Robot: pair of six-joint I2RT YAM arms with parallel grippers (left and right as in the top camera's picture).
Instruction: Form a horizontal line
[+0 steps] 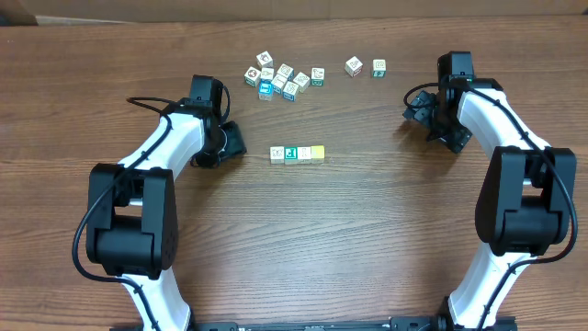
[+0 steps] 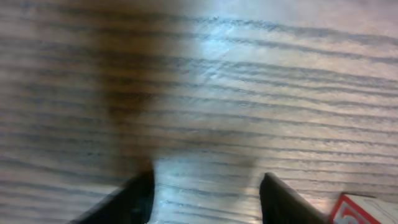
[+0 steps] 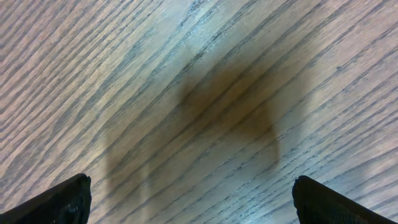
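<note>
left gripper [image 1: 230,142] low over brown wood-grain table [image 1: 367,230], fingers parted, nothing between them. right gripper [image 1: 424,110] spread wide, empty. short row of four small printed cubes [image 1: 298,154] lies level mid-table, at 3 o'clock from left gripper, cubes touching. loose cluster of white picture cubes [image 1: 280,79] at 12 o'clock of row. two more cubes [image 1: 366,66] at 1 o'clock, apart from cluster.

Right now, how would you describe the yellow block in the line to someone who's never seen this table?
On the wooden table, find the short row of four blocks near the centre, below the loose pile of blocks in the overhead view. The yellow block is the row's right end. It is the only yellow-topped one; the other three look white or green.
</note>
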